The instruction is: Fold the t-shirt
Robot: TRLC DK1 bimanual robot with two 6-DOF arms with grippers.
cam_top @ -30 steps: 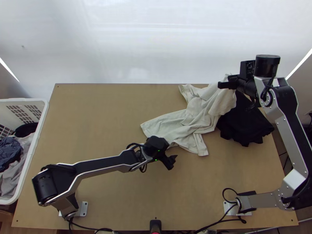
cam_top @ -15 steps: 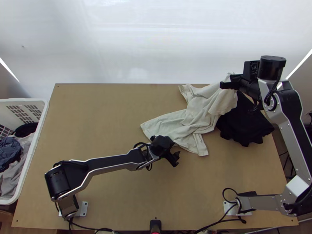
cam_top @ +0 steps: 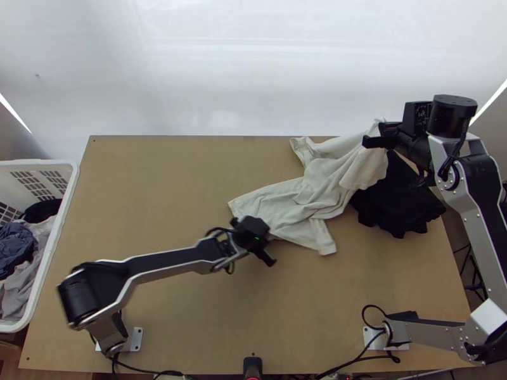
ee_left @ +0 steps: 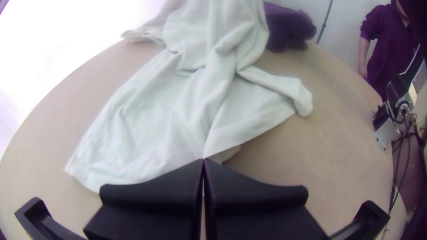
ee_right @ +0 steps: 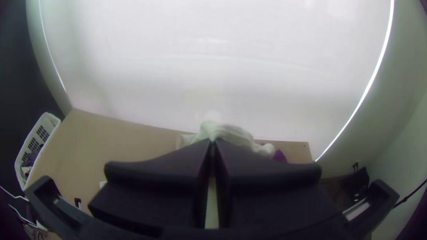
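White basket (cam_top: pixel 68 190) at nine o'clock, pale t-shirt (cam_top: pixel 317 183) at one, black cloth (cam_top: pixel 396 202) past two.
Blue, grey and dark clothes (cam_top: pixel 16 247) lie in the basket, beside the surface (cam_top: pixel 158 202). Near the centre, the left end effector (cam_top: pixel 267 256) has its fingers pressed together at the t-shirt's near edge; whether the tips touch the fabric is hard to tell. Creased and unevenly spread, the t-shirt stretches from near the centre towards half past one, where its far part rises off the surface. There the right end effector (cam_top: pixel 375 137) pinches that raised part. Bunched, the black cloth lies against the t-shirt.
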